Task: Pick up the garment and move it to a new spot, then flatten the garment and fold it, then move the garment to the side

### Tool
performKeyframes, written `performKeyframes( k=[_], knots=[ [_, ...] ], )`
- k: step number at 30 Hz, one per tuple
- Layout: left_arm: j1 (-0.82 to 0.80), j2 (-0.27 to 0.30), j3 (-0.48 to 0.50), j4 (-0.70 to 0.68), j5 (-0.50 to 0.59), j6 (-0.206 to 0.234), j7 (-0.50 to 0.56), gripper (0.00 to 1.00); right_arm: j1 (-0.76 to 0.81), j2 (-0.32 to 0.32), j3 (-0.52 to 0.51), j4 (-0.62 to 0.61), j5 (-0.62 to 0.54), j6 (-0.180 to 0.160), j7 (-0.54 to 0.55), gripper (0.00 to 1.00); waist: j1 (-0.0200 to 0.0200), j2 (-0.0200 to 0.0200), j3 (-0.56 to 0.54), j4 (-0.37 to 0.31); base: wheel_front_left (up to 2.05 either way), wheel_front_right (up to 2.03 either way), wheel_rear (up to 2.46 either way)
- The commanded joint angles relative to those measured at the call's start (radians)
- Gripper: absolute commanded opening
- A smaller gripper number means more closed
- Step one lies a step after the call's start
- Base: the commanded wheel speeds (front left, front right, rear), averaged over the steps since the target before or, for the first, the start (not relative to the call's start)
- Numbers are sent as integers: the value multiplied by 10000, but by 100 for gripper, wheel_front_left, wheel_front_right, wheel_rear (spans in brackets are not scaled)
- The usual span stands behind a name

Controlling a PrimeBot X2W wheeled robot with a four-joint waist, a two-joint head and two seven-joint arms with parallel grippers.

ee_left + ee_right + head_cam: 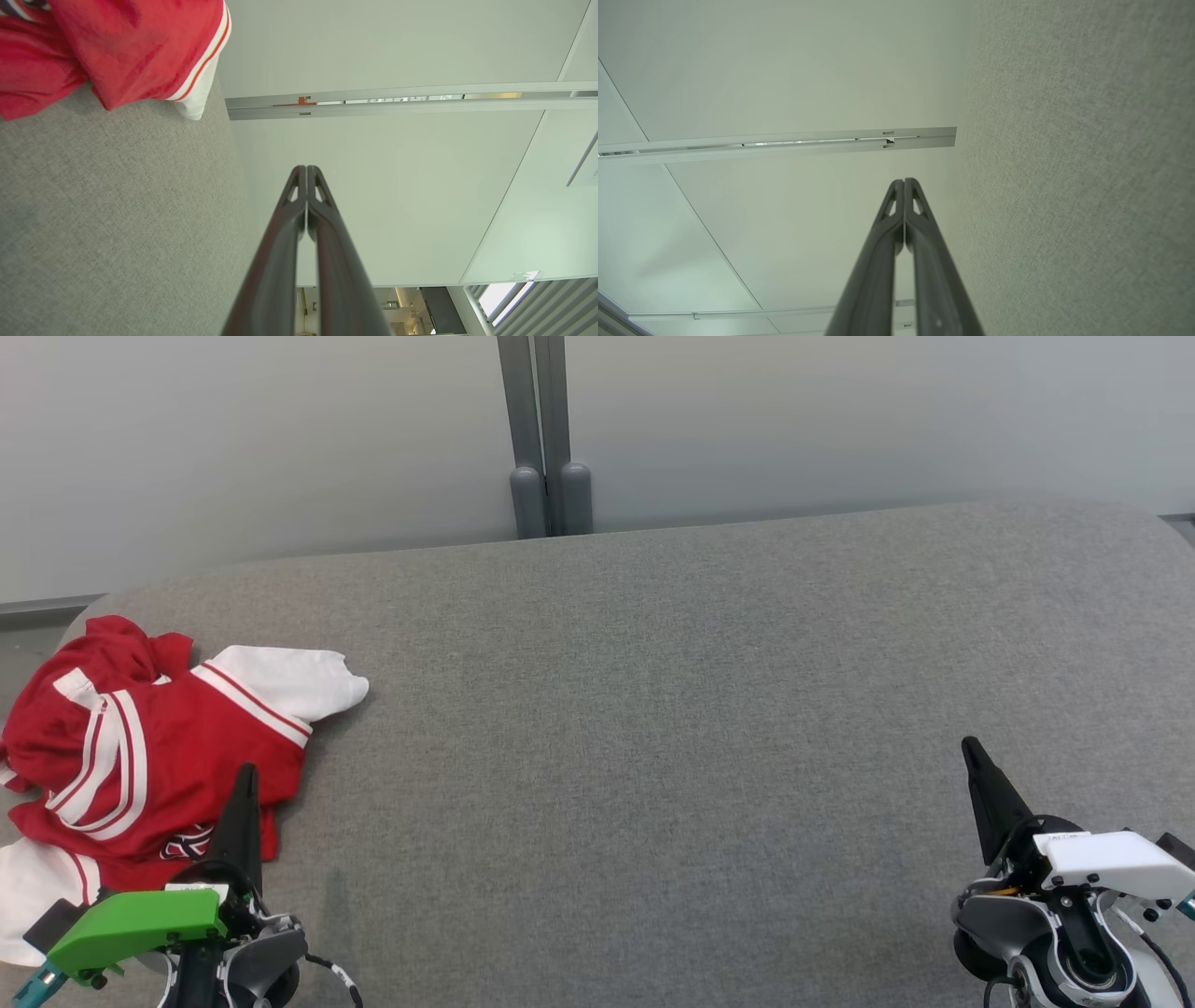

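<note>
The garment is a crumpled red top with white stripes and white sleeves, lying at the left end of the grey padded surface. In the left wrist view the garment fills the upper left corner. My left gripper is shut and empty, its tip over the garment's lower right edge in the head view. In its own wrist view the left gripper points past the surface toward the wall. My right gripper is shut and empty at the lower right, far from the garment; its wrist view shows the right gripper closed too.
A pale wall with a grey upright post stands behind the surface. The surface's rounded left corner lies just beyond the garment. Plain grey fabric spans the middle and right.
</note>
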State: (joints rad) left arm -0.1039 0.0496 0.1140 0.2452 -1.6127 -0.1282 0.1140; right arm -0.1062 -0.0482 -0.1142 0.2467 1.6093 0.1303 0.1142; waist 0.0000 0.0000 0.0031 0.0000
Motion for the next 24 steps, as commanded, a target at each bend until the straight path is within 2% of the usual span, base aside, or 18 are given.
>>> performKeyframes(
  k=[1, 24],
  knots=[
    [-105, 9, 17, -14, -5, -54, 28, 0, -51, -17, -8, -47, 74, 8, 24, 0, 0, 0, 0, 0, 0, 0, 0],
    [-105, 9, 17, -14, -5, -54, 28, 0, -51, -18, -8, -48, 74, 8, 24, 0, 0, 0, 0, 0, 0, 0, 0]
  ],
)
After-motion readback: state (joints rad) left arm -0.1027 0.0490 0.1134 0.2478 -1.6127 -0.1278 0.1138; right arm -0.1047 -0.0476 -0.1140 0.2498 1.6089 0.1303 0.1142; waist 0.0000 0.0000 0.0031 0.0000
